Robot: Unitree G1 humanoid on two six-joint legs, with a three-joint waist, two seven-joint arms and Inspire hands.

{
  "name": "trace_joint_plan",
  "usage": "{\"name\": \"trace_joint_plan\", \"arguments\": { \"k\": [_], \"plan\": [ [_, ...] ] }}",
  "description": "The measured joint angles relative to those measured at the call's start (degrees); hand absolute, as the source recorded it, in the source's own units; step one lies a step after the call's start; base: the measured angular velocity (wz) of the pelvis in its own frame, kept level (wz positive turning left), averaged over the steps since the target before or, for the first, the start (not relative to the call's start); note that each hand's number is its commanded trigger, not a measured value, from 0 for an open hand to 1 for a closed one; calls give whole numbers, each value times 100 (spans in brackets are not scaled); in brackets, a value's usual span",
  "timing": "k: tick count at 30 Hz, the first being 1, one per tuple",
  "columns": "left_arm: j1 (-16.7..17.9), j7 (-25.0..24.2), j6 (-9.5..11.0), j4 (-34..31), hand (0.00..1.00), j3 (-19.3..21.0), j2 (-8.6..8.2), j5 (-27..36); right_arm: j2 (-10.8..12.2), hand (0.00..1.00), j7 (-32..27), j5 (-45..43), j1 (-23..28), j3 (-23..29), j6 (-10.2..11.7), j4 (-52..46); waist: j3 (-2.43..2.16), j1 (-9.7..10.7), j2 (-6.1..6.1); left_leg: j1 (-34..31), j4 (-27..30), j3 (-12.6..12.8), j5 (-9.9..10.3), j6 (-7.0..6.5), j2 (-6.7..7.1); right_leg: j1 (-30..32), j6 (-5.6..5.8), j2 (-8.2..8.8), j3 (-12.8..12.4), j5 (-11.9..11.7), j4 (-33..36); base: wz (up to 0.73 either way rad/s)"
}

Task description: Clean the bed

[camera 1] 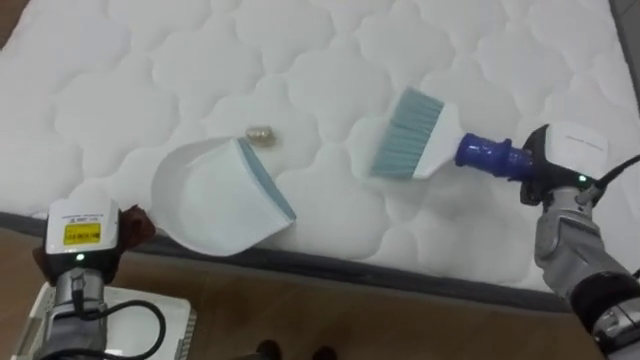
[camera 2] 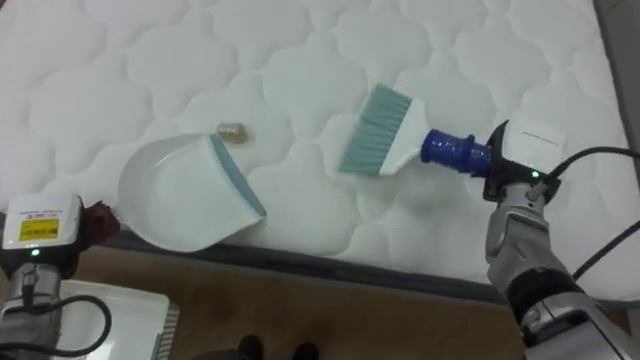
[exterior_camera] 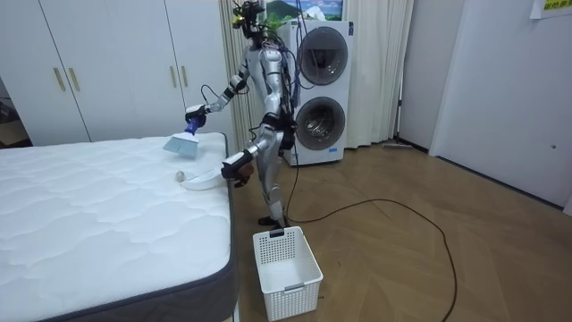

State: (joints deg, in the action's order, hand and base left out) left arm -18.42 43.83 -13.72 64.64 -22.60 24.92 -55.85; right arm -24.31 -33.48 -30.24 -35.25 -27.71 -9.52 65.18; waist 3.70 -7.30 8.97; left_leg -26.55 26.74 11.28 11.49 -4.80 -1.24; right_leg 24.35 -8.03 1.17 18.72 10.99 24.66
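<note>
At the mattress's [camera 1: 150,60] near edge, the right hand [camera 1: 555,165] grips the blue-handled brush [camera 1: 410,135]. Its bristles point left toward a small crumpled scrap [camera 1: 260,134] lying just beside the lip of the dustpan [camera 1: 215,195], whose handle the left hand [camera 1: 90,245] clasps.

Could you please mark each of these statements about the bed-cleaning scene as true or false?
1. The right hand grips the brush by its blue handle. True.
2. The small scrap lies inside the dustpan. False: it lies on the mattress, just beyond the dustpan's lip.
3. The brush's bristles are touching the scrap. False: they are apart, with the brush off to the scrap's right.
4. A white basket stands on the floor beside the bed. True.
5. The dustpan sits in the middle of the mattress. False: it is at the mattress's near edge.
</note>
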Motion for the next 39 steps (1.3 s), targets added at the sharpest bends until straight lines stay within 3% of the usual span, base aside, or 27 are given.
{"name": "trace_joint_plan", "arguments": {
  "k": [3, 11, 19, 28, 39],
  "plan": [
    [-103, 71, 5, -47, 100, -1, 11, -7, -84, 100, 2, -78, -216, -42, -42, 50, 49, -80, 94, -111, 2, -47, -3, 4, 15, 97, 0, 11, 48, -1, -3, 10],
    [-170, 132, 8, -54, 100, -28, 12, 2, -104, 100, 47, -403, -624, -558, -80, 152, 71, -125, 174, -154, 47, -132, -6, 2, 32, 65, 2, 38, 215, -2, -14, 7],
    [-218, 250, 7, -125, 100, -61, 12, 1, -103, 100, 125, -1452, -702, -930, -234, 150, 158, -282, 337, -184, 45, -121, -3, 0, 38, 97, 11, 51, 204, 3, 9, -1],
    [-309, 216, 5, -154, 100, -31, 16, -65, -99, 100, 245, -2534, -981, -931, -382, 42, 164, -363, 349, -320, 113, -254, 1, -6, 46, 133, 10, 59, 337, 3, 11, 6],
    [-310, 47, 45, -216, 100, -1, 13, 11, -102, 100, 737, -2678, -1091, -1169, -662, -367, 168, -437, 365, -306, 107, -415, 1, -7, 107, 34, 25, 99, 518, 13, -19, 8]
  ]
}}
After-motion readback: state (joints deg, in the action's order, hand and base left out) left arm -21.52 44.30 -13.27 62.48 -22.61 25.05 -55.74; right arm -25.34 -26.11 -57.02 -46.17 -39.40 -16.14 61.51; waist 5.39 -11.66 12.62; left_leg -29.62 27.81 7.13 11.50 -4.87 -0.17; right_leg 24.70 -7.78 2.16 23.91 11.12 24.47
